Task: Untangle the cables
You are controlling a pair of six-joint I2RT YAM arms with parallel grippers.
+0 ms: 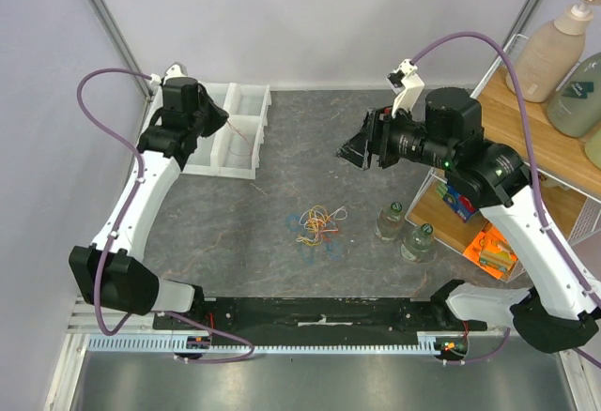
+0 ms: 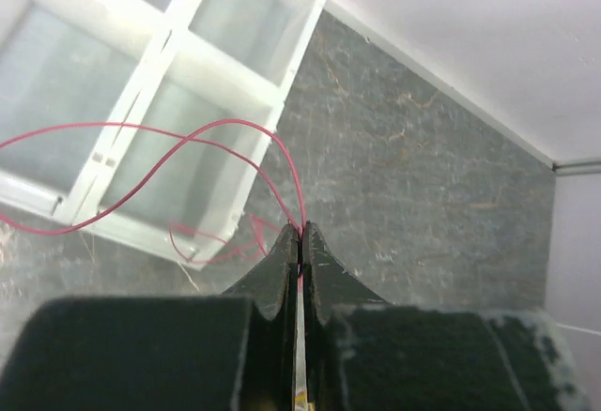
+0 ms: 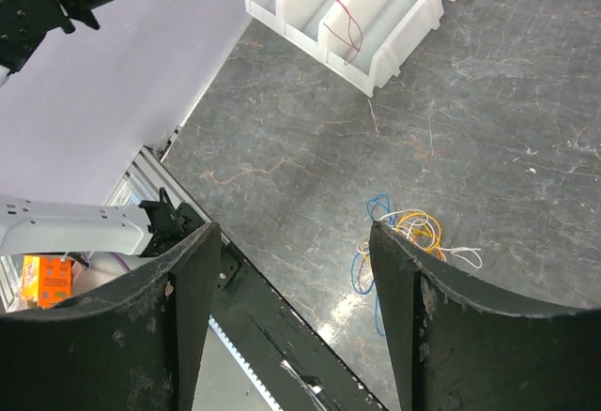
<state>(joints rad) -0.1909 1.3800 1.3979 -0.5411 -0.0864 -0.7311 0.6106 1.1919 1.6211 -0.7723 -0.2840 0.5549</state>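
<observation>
The left gripper hangs at about 10 o'clock on the dark stone-patterned table, above a white divided bin. Its fingers are pressed together on a red cable, which is nipped right at the tips. In the left wrist view the thin strand rises from the pinch and swings out toward 9 o'clock in two long loose curves across the bin's compartments. A smaller curl lies just beside the fingertips at 8 o'clock. Whether the loop touches the bin's walls or floor cannot be told. From the right wrist camera the same red cable dangles down over the bin at 12 o'clock.

The rest of the task's things, a small tangle of cables, rests on the table near its centre, slightly toward 6 o'clock, well apart from the bin. Blue, orange and yellow strands show in it, with one pale strand trailing toward 3 o'clock.

The right gripper is held in the air at about 1 o'clock from the tangle, touching nothing. Its fingers are spread wide, with bare table between them.

A pair of clear bottles stands at 3 o'clock from the tangle, near a wooden shelf.
</observation>
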